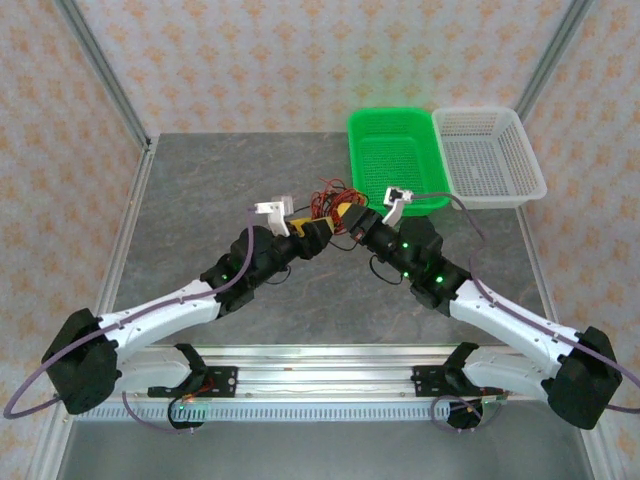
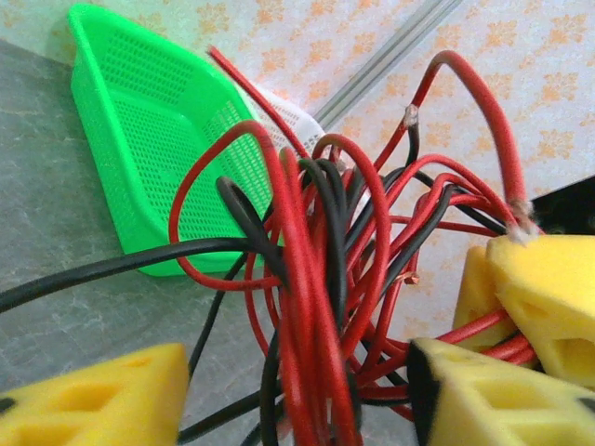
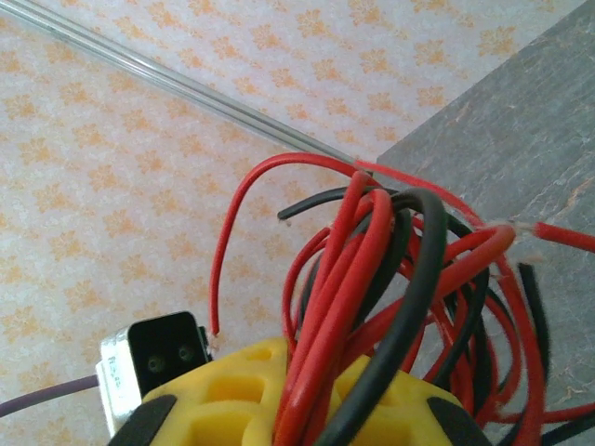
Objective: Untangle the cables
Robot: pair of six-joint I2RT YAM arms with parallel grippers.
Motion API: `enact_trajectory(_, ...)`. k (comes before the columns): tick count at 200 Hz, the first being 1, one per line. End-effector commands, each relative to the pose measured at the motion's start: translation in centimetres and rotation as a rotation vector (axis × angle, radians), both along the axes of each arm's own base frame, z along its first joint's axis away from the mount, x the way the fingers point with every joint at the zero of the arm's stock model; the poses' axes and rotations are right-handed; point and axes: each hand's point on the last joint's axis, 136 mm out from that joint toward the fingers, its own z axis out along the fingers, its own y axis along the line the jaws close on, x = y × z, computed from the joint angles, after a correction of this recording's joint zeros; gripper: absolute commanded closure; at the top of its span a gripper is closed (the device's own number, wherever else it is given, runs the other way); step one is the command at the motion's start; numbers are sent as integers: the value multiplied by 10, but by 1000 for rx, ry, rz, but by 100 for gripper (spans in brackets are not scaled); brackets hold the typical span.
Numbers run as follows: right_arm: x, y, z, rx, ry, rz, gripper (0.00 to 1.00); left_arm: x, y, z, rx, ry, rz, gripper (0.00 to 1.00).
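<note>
Walls [image 1: 300, 60]: cream paper with an orange pattern is covering the panels around the table, and metal posts are running up at the corners.
Table [image 1: 200, 210]: a grey stone-look surface is lying under everything, with a metal rail running along its near edge.
Left arm [image 1: 180, 300]: it is reaching in from the near left corner toward the table's middle.
Right arm [image 1: 500, 310]: it is reaching in from the near right corner, meeting the other arm head to head.
White basket [image 1: 490, 190]: it is sitting at the far right of the table, just beside the green one.
Green basket [image 1: 390, 112]: it is sitting at the far side, just beyond the two grippers.
Left gripper [image 2: 297, 376]: its yellow fingers are standing well apart, released, with the wire bundle passing through the gap between them.
Right gripper [image 3: 321, 395]: it is clenching the bundle, and red and black strands are rising out from between its yellow fingers.
Cables [image 2: 316, 232]: red and black wires are hanging as one tangled bunch between the two grippers, in front of the green basket, with loops and bare ends fanning outward.
</note>
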Motion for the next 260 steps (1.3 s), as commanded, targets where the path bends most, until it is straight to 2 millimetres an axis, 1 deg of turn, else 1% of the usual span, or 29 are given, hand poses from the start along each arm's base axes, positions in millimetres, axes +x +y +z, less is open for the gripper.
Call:
enact_trajectory(1, -8, 2, 24, 75, -54, 27, 100, 6, 2, 10, -36, -51, 17, 52)
enact_trajectory(14, -10, 0, 25, 80, -56, 29, 100, 10, 4, 11, -36, -61, 34, 72)
enact_trajectory(27, -13, -2, 25, 61, -64, 29, 100, 12, 7, 13, -31, -66, 48, 100)
enact_trajectory(40, -16, -4, 23, -18, -93, 38, 100, 13, 12, 17, -12, -71, 55, 100)
enact_trajectory(51, -17, -4, 19, -152, -133, 51, 100, 13, 18, 22, 23, -70, 68, 100)
enact_trajectory(64, -18, -5, 4, -358, -180, 82, 100, 11, 26, 26, 79, -61, 75, 100)
enact_trajectory(78, -16, -13, -14, -576, -226, 109, 100, 6, 35, 32, 143, -56, 80, 100)
enact_trajectory(84, -16, -16, -20, -651, -247, 116, 100, 3, 38, 36, 158, -55, 76, 100)
enact_trajectory(93, -14, -21, -24, -738, -282, 119, 100, -2, 41, 37, 182, -36, 66, 100)
enact_trajectory(107, -15, -23, -20, -808, -364, 132, 100, -9, 43, 38, 199, -12, 43, 100)
enact_trajectory(129, -20, -19, -8, -843, -506, 165, 100, -21, 40, 31, 196, 47, -14, 100)
enact_trajectory(142, -23, -19, -2, -849, -564, 166, 89, -26, 38, 27, 189, 67, -40, 100)
enact_trajectory(146, -23, -19, 0, -849, -575, 162, 83, -28, 38, 26, 174, 83, -42, 100)
enact_trajectory(151, -23, -20, 2, -850, -578, 153, 72, -29, 38, 25, 165, 92, -41, 100)
enact_trajectory(166, -22, -26, 6, -842, -559, 122, 32, -31, 44, 25, 158, 97, -19, 100)
enact_trajectory(169, -23, -27, 7, -835, -551, 119, 27, -31, 45, 25, 160, 97, -14, 100)
enact_trajectory(175, -24, -28, 7, -821, -536, 120, 21, -30, 48, 25, 161, 96, -2, 100)
enact_trajectory(182, -27, -29, 7, -793, -515, 119, 19, -30, 50, 27, 161, 90, 11, 100)
enact_trajectory(202, -31, -36, 10, -655, -402, 71, 17, -27, 52, 36, 150, 72, 28, 100)
enact_trajectory(216, -29, -43, 9, -508, -248, 7, 15, -25, 50, 43, 150, 61, 27, 100)
enact_trajectory(226, -28, -47, 3, -393, -100, -34, 13, -23, 48, 47, 158, 51, 25, 100)
enact_trajectory(241, -34, -42, -2, -215, 67, -20, 13, -21, 45, 51, 168, 42, 16, 100)
enact_trajectory(253, -41, -32, 5, -58, 129, 32, 13, -19, 42, 54, 201, 12, -2, 100)
enact_trajectory(260, -42, -31, 9, 17, 163, 40, 11, -19, 40, 57, 215, -3, -13, 100)
